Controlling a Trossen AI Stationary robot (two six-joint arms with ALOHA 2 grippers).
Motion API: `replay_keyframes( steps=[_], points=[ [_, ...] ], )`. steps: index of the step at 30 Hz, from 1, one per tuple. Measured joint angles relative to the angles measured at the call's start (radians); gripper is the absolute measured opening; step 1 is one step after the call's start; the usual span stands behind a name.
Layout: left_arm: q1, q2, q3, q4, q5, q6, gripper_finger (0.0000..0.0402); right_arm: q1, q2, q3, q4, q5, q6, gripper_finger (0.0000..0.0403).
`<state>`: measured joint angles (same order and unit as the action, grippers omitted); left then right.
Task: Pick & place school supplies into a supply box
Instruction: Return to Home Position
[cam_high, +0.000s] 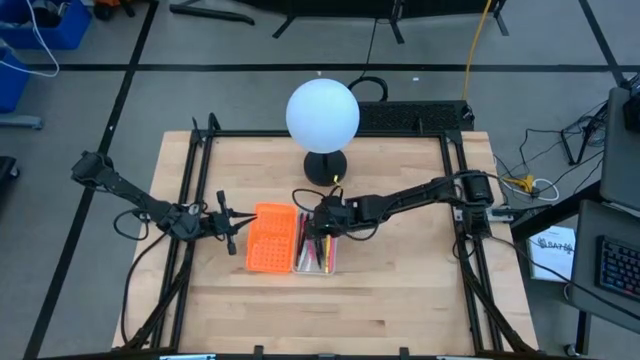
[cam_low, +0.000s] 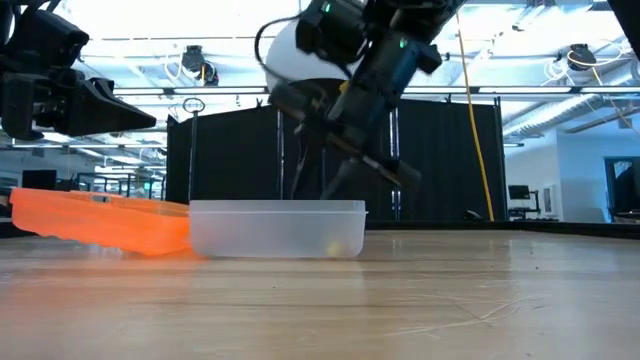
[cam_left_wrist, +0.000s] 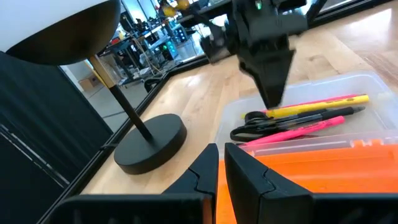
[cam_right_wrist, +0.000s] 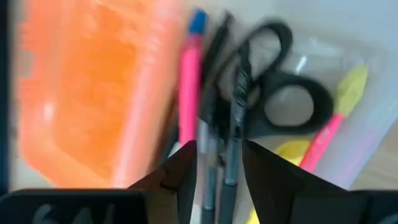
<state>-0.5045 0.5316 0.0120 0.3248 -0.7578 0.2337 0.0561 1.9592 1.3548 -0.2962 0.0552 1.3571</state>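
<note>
Two grippers work at the supply box (cam_high: 285, 242) on the wooden table (cam_high: 400, 290). The right gripper (cam_right_wrist: 217, 155) hangs just above the clear tray (cam_low: 275, 230) with its fingers parted, over black-handled scissors (cam_right_wrist: 286, 93), a pink pen (cam_left_wrist: 298, 127), a yellow pen (cam_left_wrist: 317, 106) and a black pen (cam_left_wrist: 311, 116) lying side by side inside. The left gripper (cam_left_wrist: 221, 149) hovers just beside the outer edge of the orange half (cam_high: 268, 240), its fingers drawn almost together on nothing, while a white globe lamp (cam_high: 322, 113) stands behind the box.
</note>
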Motion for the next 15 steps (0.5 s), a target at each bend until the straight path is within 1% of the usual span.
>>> replay_keyframes(
  steps=[3,5,7,11,13,15],
  points=[
    [0.0,0.0,0.0,-0.017,-0.003,0.011,0.0037,0.015,-0.056,0.0,0.009,0.06,-0.07,0.0114],
    [0.0,0.0,0.0,-0.045,-0.013,0.016,0.0037,0.042,-0.107,0.0,0.02,0.116,-0.172,0.0109],
    [0.0,0.0,0.002,-0.056,-0.048,0.016,0.0037,0.084,-0.164,0.0,0.03,0.189,-0.323,0.0102],
    [0.0,-0.004,0.044,-0.129,-0.152,0.003,0.0037,0.191,-0.258,-0.009,0.045,0.341,-0.663,0.0085],
    [0.0,-0.004,0.065,-0.181,-0.164,-0.024,0.0037,0.25,-0.292,-0.029,0.051,0.415,-0.772,0.0076],
    [0.0,-0.004,0.073,-0.208,-0.157,-0.035,0.0037,0.3,-0.316,-0.06,0.047,0.475,-0.848,0.0068]
  ],
)
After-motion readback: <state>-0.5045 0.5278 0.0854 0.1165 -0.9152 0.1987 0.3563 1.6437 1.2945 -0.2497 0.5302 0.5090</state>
